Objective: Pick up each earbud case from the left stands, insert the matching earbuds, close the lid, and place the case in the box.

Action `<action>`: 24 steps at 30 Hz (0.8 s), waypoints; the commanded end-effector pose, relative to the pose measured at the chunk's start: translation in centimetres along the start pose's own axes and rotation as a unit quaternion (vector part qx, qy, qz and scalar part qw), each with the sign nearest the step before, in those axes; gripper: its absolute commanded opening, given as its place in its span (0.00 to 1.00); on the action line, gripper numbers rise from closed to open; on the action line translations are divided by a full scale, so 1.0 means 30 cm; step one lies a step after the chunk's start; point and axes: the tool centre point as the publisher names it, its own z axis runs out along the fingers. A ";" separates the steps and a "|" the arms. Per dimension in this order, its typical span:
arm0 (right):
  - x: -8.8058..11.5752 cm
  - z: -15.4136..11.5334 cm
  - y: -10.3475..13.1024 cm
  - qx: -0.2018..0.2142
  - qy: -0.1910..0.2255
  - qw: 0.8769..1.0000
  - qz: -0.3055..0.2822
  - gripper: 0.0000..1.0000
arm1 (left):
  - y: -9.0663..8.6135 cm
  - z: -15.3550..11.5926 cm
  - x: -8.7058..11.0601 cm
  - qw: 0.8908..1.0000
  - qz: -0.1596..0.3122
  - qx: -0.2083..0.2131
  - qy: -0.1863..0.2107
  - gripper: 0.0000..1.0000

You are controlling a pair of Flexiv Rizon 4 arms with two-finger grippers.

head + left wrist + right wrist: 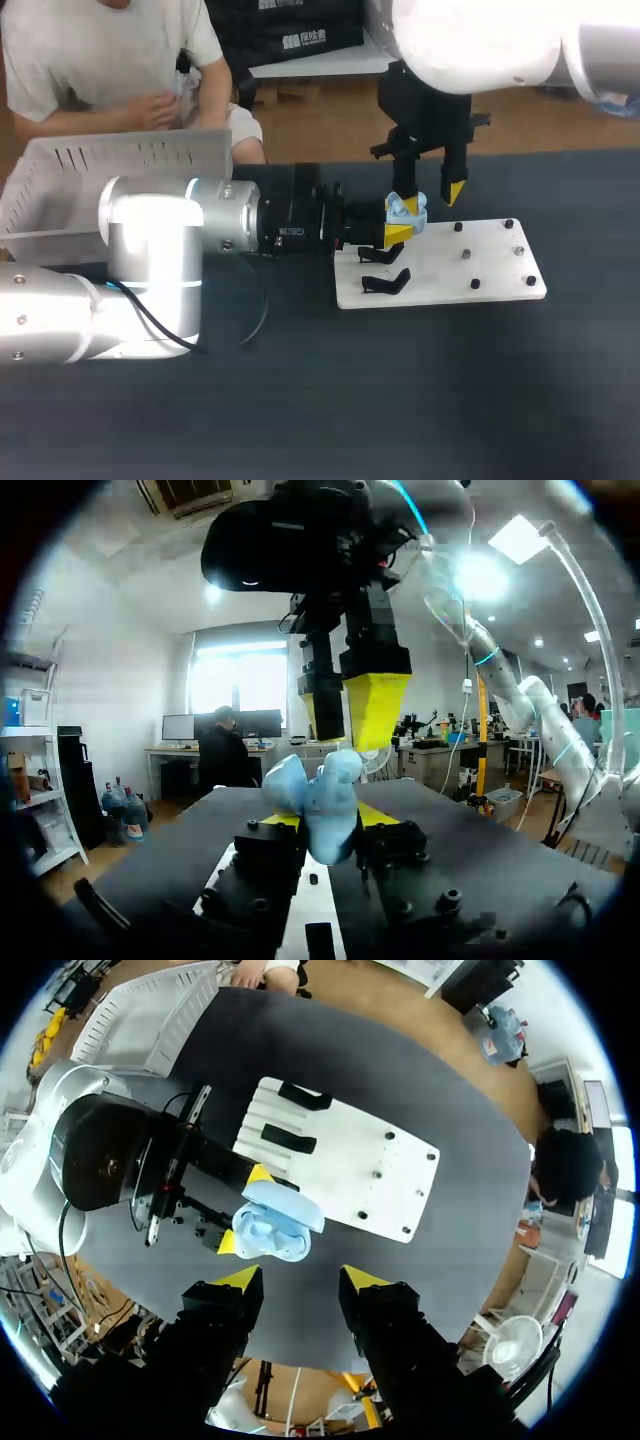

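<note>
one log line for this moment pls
left gripper: shut on light blue earbud case | lid: open | right gripper: open, empty, above case

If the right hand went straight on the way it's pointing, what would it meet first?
Most likely the light blue earbud case held in the left hand, just ahead of the right hand; depth is unclear.

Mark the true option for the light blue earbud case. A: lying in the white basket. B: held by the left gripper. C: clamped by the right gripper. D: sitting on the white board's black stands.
B: the light blue earbud case sits between the yellow tips of the left gripper, while the right gripper hangs open and empty, apart from it.
</note>
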 end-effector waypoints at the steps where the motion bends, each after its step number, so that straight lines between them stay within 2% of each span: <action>1: -0.002 0.002 0.006 0.002 -0.002 1.000 -0.003 0.50 | -0.006 0.002 0.002 1.000 0.002 -0.004 -0.001 0.00; 7: -0.017 0.004 0.011 0.003 -0.003 1.000 -0.008 0.58 | -0.006 0.002 0.002 1.000 0.002 -0.004 -0.001 0.00; 20: -0.032 -0.019 0.024 0.003 -0.019 1.000 -0.018 0.66 | -0.006 0.002 0.002 1.000 0.002 -0.004 -0.001 0.00; 23: -0.035 -0.047 0.014 -0.009 -0.035 0.999 -0.013 0.73 | -0.006 0.002 0.002 1.000 0.002 -0.004 -0.001 0.00; 24: -0.042 -0.057 0.006 -0.010 -0.041 0.999 -0.009 0.79 | -0.006 0.002 0.002 1.000 0.002 -0.004 -0.001 0.00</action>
